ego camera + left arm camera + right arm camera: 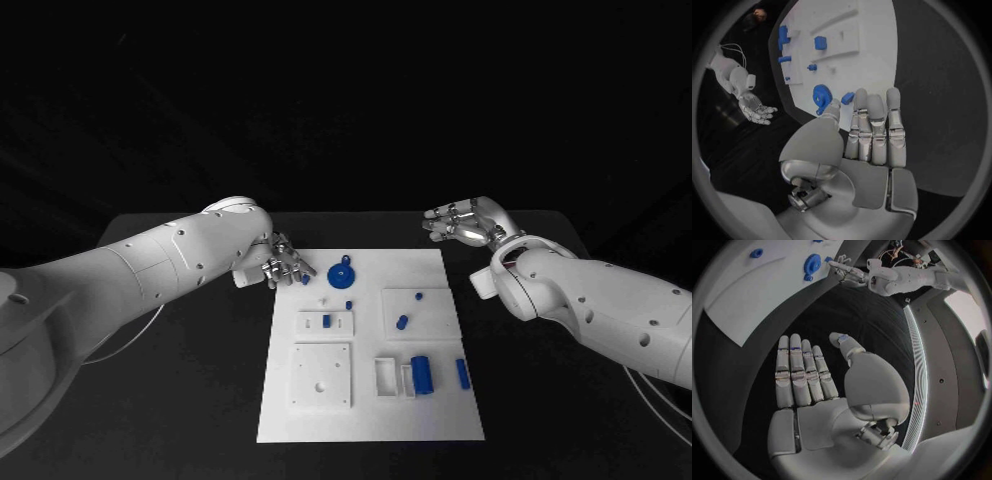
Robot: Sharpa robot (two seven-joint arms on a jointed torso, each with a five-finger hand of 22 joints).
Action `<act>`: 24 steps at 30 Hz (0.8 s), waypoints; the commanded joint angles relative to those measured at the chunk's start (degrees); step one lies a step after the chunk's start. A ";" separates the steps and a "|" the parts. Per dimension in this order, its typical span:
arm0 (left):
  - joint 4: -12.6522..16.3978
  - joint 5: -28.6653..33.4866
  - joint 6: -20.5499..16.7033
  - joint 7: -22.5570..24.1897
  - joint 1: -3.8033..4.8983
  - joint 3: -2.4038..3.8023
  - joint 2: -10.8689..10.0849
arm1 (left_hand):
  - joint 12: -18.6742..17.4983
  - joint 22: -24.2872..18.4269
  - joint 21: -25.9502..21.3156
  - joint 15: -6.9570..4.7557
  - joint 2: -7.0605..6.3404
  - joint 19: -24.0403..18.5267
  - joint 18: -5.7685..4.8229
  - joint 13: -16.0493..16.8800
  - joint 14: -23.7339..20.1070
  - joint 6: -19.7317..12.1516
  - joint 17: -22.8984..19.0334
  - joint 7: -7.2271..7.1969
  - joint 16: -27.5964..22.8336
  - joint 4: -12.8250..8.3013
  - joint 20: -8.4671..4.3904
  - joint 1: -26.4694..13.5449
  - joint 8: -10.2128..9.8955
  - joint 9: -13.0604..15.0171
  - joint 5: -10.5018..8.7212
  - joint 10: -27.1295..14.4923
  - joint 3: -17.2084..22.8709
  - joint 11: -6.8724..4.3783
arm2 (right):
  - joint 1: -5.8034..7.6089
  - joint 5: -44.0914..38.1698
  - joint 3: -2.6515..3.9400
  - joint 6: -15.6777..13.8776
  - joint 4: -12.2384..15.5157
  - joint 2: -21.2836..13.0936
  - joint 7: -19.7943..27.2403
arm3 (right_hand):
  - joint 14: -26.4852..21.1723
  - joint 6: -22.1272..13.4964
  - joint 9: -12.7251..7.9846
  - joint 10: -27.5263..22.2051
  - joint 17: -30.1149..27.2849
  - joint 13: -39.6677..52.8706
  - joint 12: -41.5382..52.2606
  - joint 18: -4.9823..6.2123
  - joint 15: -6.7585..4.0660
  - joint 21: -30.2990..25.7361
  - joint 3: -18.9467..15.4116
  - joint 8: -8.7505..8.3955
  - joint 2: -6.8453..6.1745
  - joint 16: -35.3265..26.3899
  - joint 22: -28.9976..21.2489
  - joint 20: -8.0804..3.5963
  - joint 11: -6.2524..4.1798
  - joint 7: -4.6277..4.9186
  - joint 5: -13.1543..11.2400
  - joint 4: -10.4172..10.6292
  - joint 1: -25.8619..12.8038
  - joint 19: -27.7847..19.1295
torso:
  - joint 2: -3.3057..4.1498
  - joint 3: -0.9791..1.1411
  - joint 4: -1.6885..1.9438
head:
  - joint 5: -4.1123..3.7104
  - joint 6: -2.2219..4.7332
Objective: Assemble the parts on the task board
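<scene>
Left hand [284, 262], empty with fingers spread, reached the task board [369, 420]; right hand [462, 222] hung open. The round blue part [342, 274] was probably light, rigid plastic, best pinched at its rim.

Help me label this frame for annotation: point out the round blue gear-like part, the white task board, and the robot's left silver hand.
Round blue gear-like part [342, 274], head view, on the disc's middle.
White task board [372, 420], head view, on a bare patch near its front edge.
Left silver hand [284, 262], head view, on the hand's middle.
</scene>
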 commanded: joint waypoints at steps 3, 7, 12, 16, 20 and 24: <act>0.90 1.74 -0.01 1.19 -0.03 0.03 -0.29 | 0.15 1.02 0.21 -0.18 -2.15 0.27 -0.18 0.10 0.18 0.13 -0.05 -0.03 0.23 1.77 0.03 -1.32 -0.10 0.11 -3.35 0.32 1.32 -0.16 | -0.01 -0.08 0.03 0.32 -0.03 0.07 0.61 | -0.41 -0.02 -0.05 -0.17 -0.09 -0.07 -0.18 -0.40 0.10 0.03 0.35 -0.11 -0.42 -0.17 -0.06 -0.02 -0.06 0.20 0.21 -0.13 -0.04 -0.46 | -0.02 -0.01 0.02 | -0.12 -0.01; 1.57 2.04 -0.23 1.33 -0.03 0.03 -0.59 | 0.16 1.01 0.19 -0.14 -3.48 0.23 -0.16 0.11 0.12 -0.09 -0.10 0.04 0.21 2.75 0.05 -1.65 -0.12 0.22 -4.16 0.27 2.49 -0.12 | -0.01 -0.08 0.03 0.33 -0.04 0.04 0.61 | -0.41 -0.02 -0.05 -0.17 -0.09 -0.07 -0.18 -0.40 0.10 0.03 0.35 -0.11 -0.42 -0.17 -0.06 -0.02 -0.06 0.20 0.21 -0.13 -0.04 -0.46 | -0.02 -0.02 0.04 | -0.20 -0.04; 2.21 2.09 -0.24 1.25 -0.03 0.02 -0.94 | 0.16 1.02 0.20 -0.12 -3.62 0.22 -0.16 0.10 0.08 -0.11 -0.13 0.05 0.23 2.53 0.06 -1.14 -0.06 0.32 -4.01 0.23 2.98 -0.13 | -0.01 -0.08 0.03 0.33 -0.03 -0.01 0.60 | -0.41 -0.02 -0.05 -0.17 -0.09 -0.07 -0.18 -0.40 0.10 0.03 0.35 -0.11 -0.42 -0.17 -0.06 -0.02 -0.06 0.20 0.21 -0.13 -0.04 -0.46 | -0.03 -0.03 0.04 | -0.19 0.05; 2.35 1.93 -0.04 1.10 -0.03 0.02 -1.12 | 0.16 1.02 0.22 -0.17 -2.43 0.21 -0.18 0.09 0.07 0.00 -0.15 0.03 0.27 1.21 0.04 -0.48 -0.08 0.31 -3.40 0.21 2.24 -0.15 | -0.02 -0.08 0.03 0.33 -0.01 -0.05 0.59 | -0.41 -0.02 -0.05 -0.17 -0.09 -0.07 -0.18 -0.40 0.10 0.03 0.35 -0.11 -0.42 -0.17 -0.06 -0.02 -0.06 0.20 0.21 -0.13 -0.04 -0.46 | -0.02 -0.02 0.03 | -0.21 0.07; 2.39 1.72 0.10 1.01 -0.03 0.01 -1.25 | 0.15 1.02 0.24 -0.22 -0.56 0.22 -0.20 0.09 0.09 0.20 -0.15 0.00 0.30 -0.20 0.00 0.66 -0.11 0.23 -2.87 0.25 1.52 -0.20 | -0.02 -0.08 0.03 0.33 0.00 -0.06 0.59 | -0.41 -0.02 -0.05 -0.17 -0.09 -0.07 -0.18 -0.40 0.10 0.03 0.35 -0.11 -0.42 -0.17 -0.06 -0.02 -0.06 0.20 0.21 -0.13 -0.04 -0.46 | 0.01 -0.02 0.00 | -0.23 0.12; 2.45 1.65 0.19 0.94 -0.03 0.01 -1.26 | 0.12 1.02 0.26 -0.27 0.91 0.21 -0.23 0.07 0.14 0.48 -0.15 -0.12 0.31 -1.23 -0.04 1.90 -0.08 0.14 -2.74 0.27 0.99 -0.28 | -0.02 -0.08 0.03 0.34 0.00 -0.06 0.59 | -0.42 -0.01 -0.05 -0.17 -0.09 -0.07 -0.18 -0.39 0.10 0.03 0.40 -0.11 -0.39 -0.17 -0.06 -0.02 -0.06 0.20 0.22 -0.18 -0.04 -0.47 | 0.03 -0.03 0.00 | -0.22 0.08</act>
